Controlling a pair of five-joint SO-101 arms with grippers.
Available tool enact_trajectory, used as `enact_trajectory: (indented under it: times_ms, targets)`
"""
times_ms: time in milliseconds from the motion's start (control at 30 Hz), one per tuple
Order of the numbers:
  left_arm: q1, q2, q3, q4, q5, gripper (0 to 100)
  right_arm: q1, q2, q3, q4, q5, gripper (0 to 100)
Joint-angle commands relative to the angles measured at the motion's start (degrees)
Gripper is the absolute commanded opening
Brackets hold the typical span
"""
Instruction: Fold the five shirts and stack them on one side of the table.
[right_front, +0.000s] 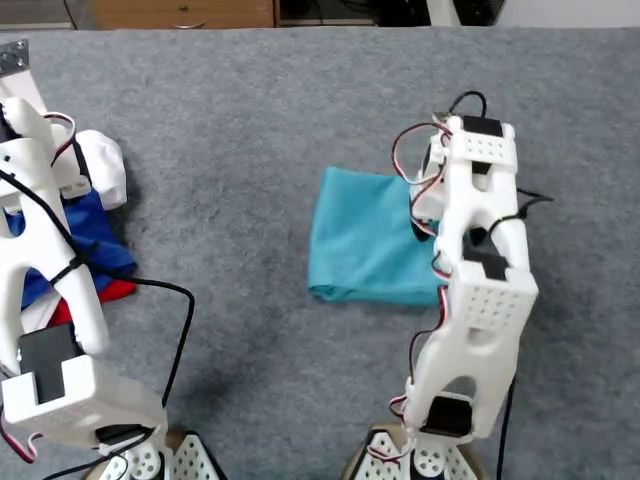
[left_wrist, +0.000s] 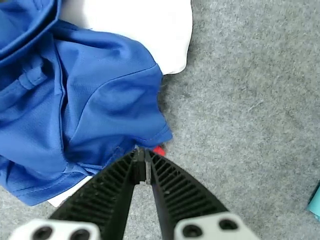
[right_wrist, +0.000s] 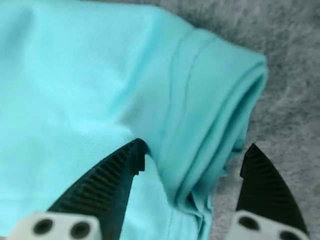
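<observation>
At the left edge of the table (right_front: 250, 110), the left gripper (left_wrist: 143, 160) is seen w/ jaws closed, black ribbed tips meeting right at the hem of a blue shirt (left_wrist: 75, 100). Whether any cloth is pinched between them can't be told. The blue shirt is spread loose and creased, unfolded, just beyond the tips. A white shirt (left_wrist: 145, 25) is tucked partly under its far side, and a small bit of red shirt (left_wrist: 159, 150) pokes out by the hem, next to the tips. In the high view the 3 are seen as one rumpled heap, partly covered by the left arm.

Approx. mid-table, slightly toward the right edge, the right gripper (right_wrist: 196, 150) is held wide open, nothing grasped. One jaw is set over the flat top of a teal shirt (right_wrist: 75, 75), the other off its side over bare table, so the folded edge is straddled. Contact betw. tips and cloth can't be confirmed.

The teal shirt is folded into a neat rectangle w/ layers stacked at the straddled edge, a stitched seam visible near it. It's well apart from the heap at the left edge.
</observation>
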Motion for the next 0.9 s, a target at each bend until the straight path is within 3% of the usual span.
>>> enact_trajectory:
  times_ms: [0, 300, 533, 867]
  targets:
    - [-0.5, -2.7, -0.2, 0.6, -0.4, 2, -1.0, 1.6, -5.9, 2.8, -0.7, 31.1]
    - [-0.6, -2.7, -0.2, 0.6, -0.5, 2, -0.9, 11.1, -15.8, 12.0, -0.3, 29.6]
    - [-0.6, -2.7, -0.2, 0.6, -0.5, 2, -1.1, 12.3, -18.5, 12.5, 3.8, 0.0]
    - [-0.6, -2.7, -0.2, 0.6, -0.5, 2, 2.3, 9.8, -18.3, 12.6, 5.4, 0.2]
